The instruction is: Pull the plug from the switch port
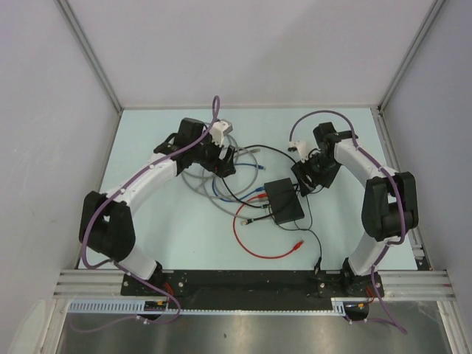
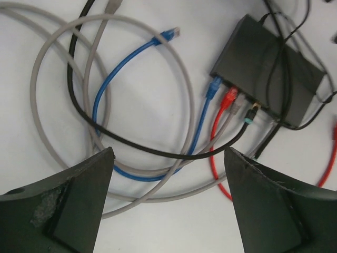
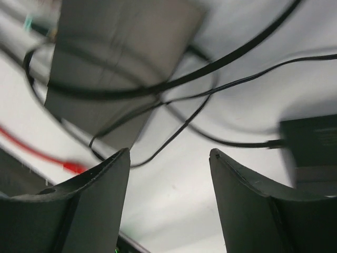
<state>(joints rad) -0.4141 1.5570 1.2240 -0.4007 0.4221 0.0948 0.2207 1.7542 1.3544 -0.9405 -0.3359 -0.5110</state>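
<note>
The black switch [image 1: 284, 200] lies flat mid-table, also in the left wrist view [image 2: 268, 63] and blurred in the right wrist view [image 3: 121, 58]. Along its near-left edge sit a blue plug [image 2: 214, 87], a red plug [image 2: 229, 98], a grey plug [image 2: 239, 103] and a black plug with a teal boot [image 2: 251, 113]. My left gripper [image 1: 221, 158] [image 2: 168, 153] hovers open over the cable loops, left of the switch. My right gripper [image 1: 308, 177] [image 3: 169, 153] is open just behind the switch's right end, with thin black leads on the table below its fingers.
Grey cable loops [image 2: 52, 95] and a blue cable with a free end [image 2: 171, 34] spread left of the switch. A red cable [image 1: 258, 236] curls toward the near edge. Thin black leads [image 3: 210, 105] cross over the switch. A dark box [image 3: 310, 147] sits at the right.
</note>
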